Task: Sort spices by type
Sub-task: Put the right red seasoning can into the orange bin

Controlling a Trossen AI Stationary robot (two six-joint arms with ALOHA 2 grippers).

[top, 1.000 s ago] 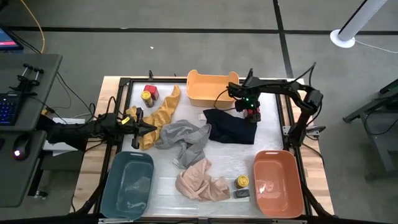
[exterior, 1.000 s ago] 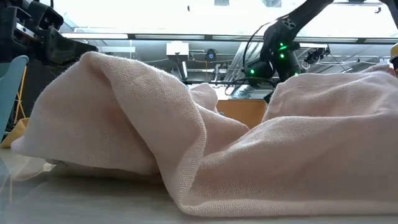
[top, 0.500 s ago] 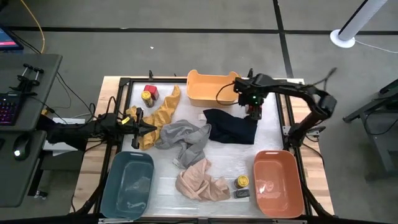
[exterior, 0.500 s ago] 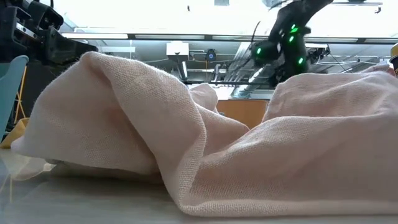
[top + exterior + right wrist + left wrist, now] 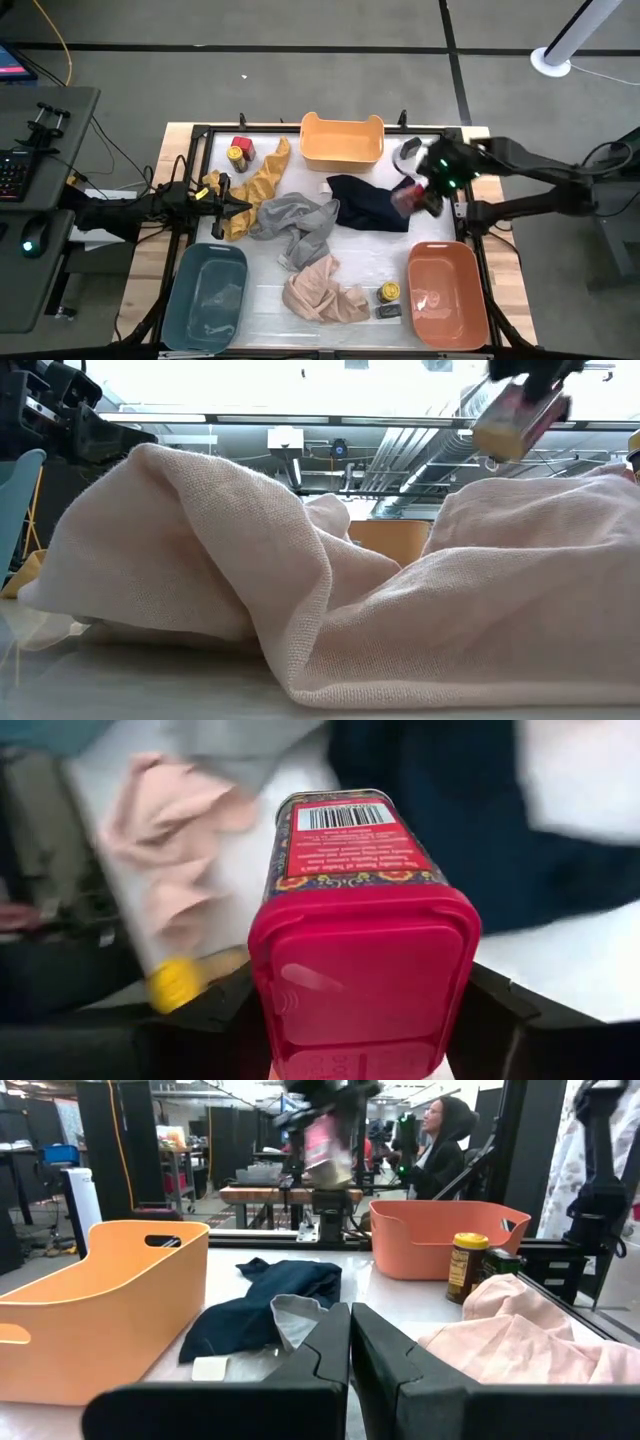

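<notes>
Tabletop's covered in rumpled cloths, bins at the edges. Right gripper (image 5: 418,192) is clamped on a red spice tin (image 5: 362,960), lifted off the table by the navy cloth (image 5: 368,203), still short of the salmon bin (image 5: 447,293). Left gripper (image 5: 238,208) sits pinched together, empty, on the left.

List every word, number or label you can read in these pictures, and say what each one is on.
Barcode with print below it, on the red tin held in the right gripper: the bars show, digits and words too blurred to read.
Label on the yellow-lidded jar beside the salmon bin: too small to read.
Red tin and jar at the table's far left corner: no text legible.
Nothing else carries readable text.
</notes>
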